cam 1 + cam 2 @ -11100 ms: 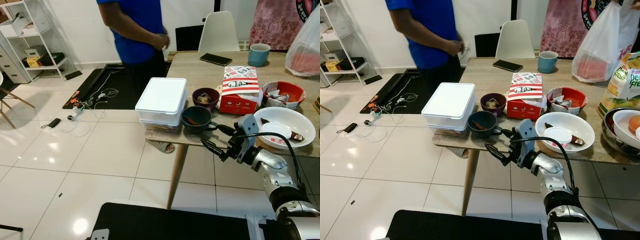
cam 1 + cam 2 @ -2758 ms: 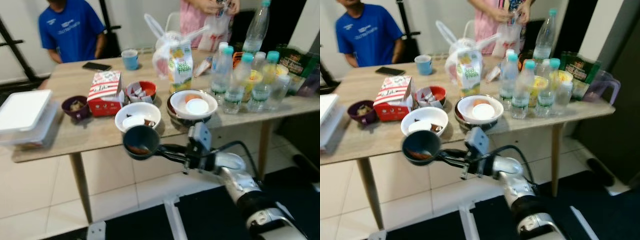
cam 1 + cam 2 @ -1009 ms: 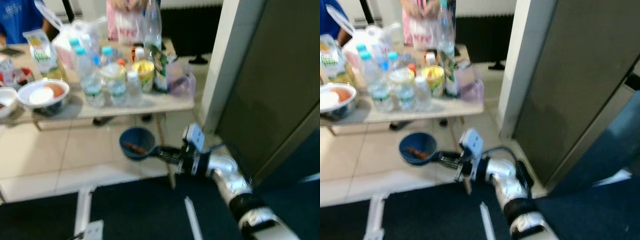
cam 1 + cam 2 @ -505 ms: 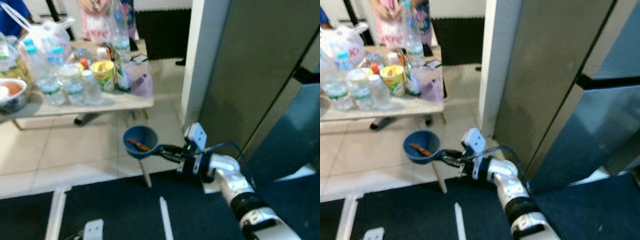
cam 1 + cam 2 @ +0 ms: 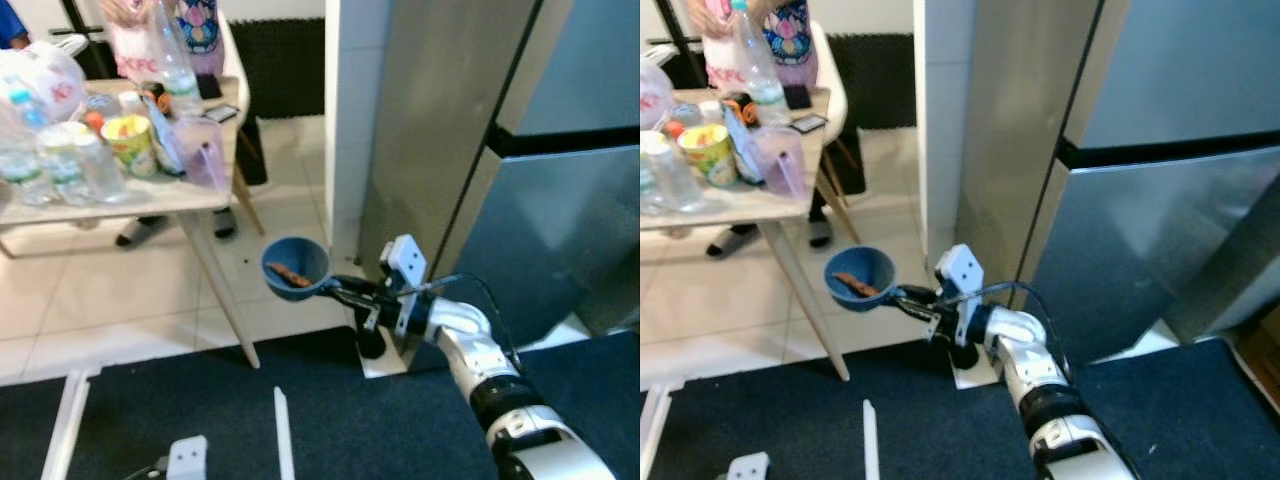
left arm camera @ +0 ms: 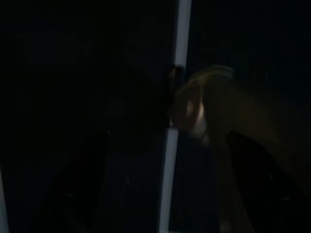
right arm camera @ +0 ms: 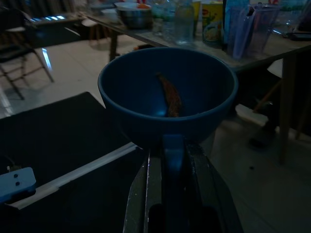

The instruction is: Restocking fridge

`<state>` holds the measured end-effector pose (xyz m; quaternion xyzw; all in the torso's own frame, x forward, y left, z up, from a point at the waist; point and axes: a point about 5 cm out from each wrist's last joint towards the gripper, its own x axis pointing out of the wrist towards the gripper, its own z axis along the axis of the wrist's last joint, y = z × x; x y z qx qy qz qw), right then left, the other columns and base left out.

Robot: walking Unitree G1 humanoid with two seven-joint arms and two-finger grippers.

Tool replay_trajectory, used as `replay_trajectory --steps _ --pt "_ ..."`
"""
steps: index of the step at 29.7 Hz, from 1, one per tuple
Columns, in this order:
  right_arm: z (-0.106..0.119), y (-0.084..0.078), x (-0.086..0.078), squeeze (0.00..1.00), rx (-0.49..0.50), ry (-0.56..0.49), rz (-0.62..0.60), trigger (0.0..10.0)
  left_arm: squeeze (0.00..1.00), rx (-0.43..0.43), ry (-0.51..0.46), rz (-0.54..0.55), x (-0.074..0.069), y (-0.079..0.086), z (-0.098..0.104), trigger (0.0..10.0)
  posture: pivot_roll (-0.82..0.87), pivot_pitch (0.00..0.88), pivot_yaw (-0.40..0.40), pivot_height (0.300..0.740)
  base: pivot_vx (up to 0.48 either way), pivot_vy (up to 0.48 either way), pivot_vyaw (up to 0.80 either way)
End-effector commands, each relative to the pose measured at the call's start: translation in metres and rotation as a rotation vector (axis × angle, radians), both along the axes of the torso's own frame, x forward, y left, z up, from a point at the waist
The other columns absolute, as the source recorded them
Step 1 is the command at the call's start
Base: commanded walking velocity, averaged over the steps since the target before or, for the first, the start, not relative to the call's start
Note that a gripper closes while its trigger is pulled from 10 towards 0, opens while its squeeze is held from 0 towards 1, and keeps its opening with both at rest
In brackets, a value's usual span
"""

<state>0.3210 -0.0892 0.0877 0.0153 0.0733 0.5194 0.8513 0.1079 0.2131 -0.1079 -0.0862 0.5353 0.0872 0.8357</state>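
The right hand (image 5: 345,292) clamps the handle of a blue bowl (image 5: 296,265) in open floor between the desk (image 5: 150,198) corner and the closed fridge (image 5: 520,150).

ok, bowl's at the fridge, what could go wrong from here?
1. The right end effector holds the dark blue handled bowl only by its handle; a tilt could spill the reddish-brown food piece.
2. The grey steel fridge doors look shut, so it may need opening first.
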Motion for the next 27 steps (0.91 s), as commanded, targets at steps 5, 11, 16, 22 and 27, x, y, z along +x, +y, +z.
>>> replay_trajectory --steps 5,11,16,22,27 --pt "0.005 -0.014 0.006 0.00 -0.013 -0.025 -0.049 10.0 0.00 0.006 0.011 0.002 -0.003 0.002 0.000 10.0 -0.01 0.000 0.028 0.740 0.000 -0.472 0.00" --pt "0.004 -0.018 0.007 0.00 -0.028 -0.025 -0.057 10.0 0.00 0.007 0.011 0.000 -0.003 0.003 0.000 10.0 -0.02 0.000 0.027 0.740 0.000 -0.472 0.00" --pt "0.004 -0.023 0.008 0.00 -0.037 -0.026 -0.071 10.0 0.00 0.012 0.010 -0.002 -0.003 0.004 0.000 10.0 -0.02 0.000 0.027 0.740 0.000 -0.472 0.00" --pt "0.003 -0.025 0.008 0.00 -0.039 -0.030 -0.078 10.0 0.00 0.019 0.002 0.011 -0.001 0.006 0.001 10.0 -0.02 0.000 0.029 0.740 0.000 0.000 0.00" --pt "0.002 -0.024 0.007 0.00 -0.040 -0.029 -0.074 10.0 0.00 0.021 -0.007 0.023 0.001 0.007 0.002 10.0 -0.02 0.000 0.029 0.740 0.000 0.000 0.00"
